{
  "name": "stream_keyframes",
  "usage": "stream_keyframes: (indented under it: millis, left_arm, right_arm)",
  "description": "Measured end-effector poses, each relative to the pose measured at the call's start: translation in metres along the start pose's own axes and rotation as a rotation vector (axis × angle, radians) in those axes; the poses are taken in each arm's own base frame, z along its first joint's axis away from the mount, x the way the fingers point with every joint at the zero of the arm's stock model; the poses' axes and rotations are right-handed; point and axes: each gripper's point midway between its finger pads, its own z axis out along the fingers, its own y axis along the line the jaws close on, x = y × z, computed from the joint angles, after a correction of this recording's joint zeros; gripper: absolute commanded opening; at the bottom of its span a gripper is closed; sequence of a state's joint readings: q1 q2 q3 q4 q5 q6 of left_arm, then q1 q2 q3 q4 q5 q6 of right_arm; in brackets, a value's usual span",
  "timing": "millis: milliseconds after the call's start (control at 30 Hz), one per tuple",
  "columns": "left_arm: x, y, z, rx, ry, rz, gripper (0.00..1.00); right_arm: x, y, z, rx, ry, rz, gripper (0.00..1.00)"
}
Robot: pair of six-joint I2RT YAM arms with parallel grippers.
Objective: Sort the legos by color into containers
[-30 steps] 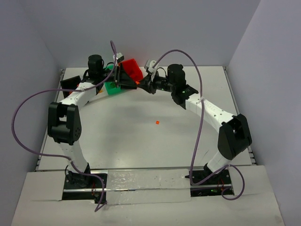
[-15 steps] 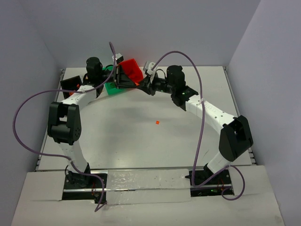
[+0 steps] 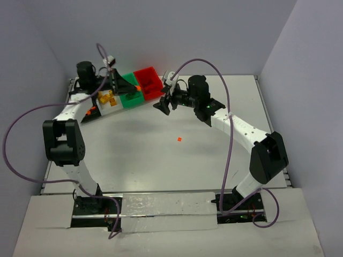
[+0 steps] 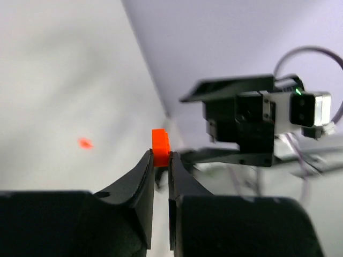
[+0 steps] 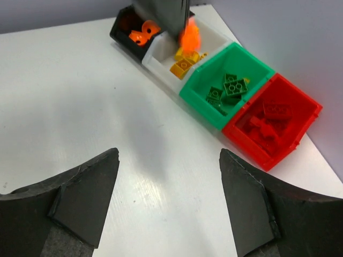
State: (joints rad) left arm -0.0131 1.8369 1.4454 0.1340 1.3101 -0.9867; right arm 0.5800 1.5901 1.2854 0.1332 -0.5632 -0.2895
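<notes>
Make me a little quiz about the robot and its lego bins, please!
1. True or false: the left gripper is pinching an orange lego.
2. Pick one: which bin sits between the white bin and the red bin? A blue bin. B green bin. C yellow bin.
3. Answer in one word: what colour are the legos lying in the white bin?

Key: 1 true. 2 B. 3 yellow.
</notes>
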Motion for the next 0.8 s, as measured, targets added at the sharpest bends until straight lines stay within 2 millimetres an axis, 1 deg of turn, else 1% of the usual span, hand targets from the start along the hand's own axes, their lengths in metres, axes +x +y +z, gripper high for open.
stream_keyframes:
  millis: [100, 167, 200, 233, 300, 400, 433, 500, 567, 633, 667, 733, 800]
  left_arm:
    - [-0.053, 0.025, -0.052, -0.246, -0.193, 0.165, 0.00]
    - [-0.076, 0.039, -0.093, -0.435, -0.284, 0.259, 0.00]
    - [-0.083, 0.048, -0.114, -0.537, -0.323, 0.286, 0.00]
    - [-0.085, 0.058, -0.132, -0.632, -0.351, 0.295, 0.00]
    - [-0.085, 0.079, -0.169, -0.825, -0.382, 0.304, 0.00]
    - [-0.080, 0.111, -0.209, -1.074, -0.370, 0.310, 0.00]
    - [-0.076, 0.121, -0.220, -1.142, -0.355, 0.305, 0.00]
    - [-0.073, 0.137, -0.234, -1.234, -0.329, 0.300, 0.00]
    - [-0.071, 0.154, -0.245, -1.303, -0.297, 0.290, 0.01]
    - [-0.073, 0.171, -0.253, -1.351, -0.270, 0.282, 0.02]
    - [-0.075, 0.179, -0.255, -1.368, -0.259, 0.278, 0.05]
    - [-0.076, 0.197, -0.259, -1.394, -0.230, 0.267, 0.13]
    - [-0.076, 0.213, -0.261, -1.411, -0.202, 0.259, 0.18]
  right_arm:
    - [0.011, -0.005, -0.005, 0.023, 0.046, 0.018, 0.83]
    - [0.019, -0.008, -0.010, 0.036, 0.081, 0.034, 0.83]
    - [0.025, -0.010, -0.014, 0.045, 0.105, 0.044, 0.83]
    - [0.031, -0.013, -0.017, 0.053, 0.126, 0.054, 0.83]
    - [0.042, -0.018, -0.024, 0.070, 0.168, 0.076, 0.84]
    - [0.065, -0.025, -0.039, 0.092, 0.247, 0.130, 0.84]
    - [0.072, -0.028, -0.044, 0.099, 0.272, 0.149, 0.84]
    - [0.084, -0.033, -0.055, 0.115, 0.313, 0.183, 0.84]
    - [0.095, -0.039, -0.065, 0.134, 0.345, 0.212, 0.84]
    - [0.107, -0.042, -0.074, 0.147, 0.379, 0.244, 0.84]
    - [0.113, -0.043, -0.078, 0.152, 0.395, 0.258, 0.84]
    - [0.122, -0.044, -0.086, 0.160, 0.420, 0.283, 0.84]
    - [0.126, -0.046, -0.091, 0.169, 0.434, 0.299, 0.84]
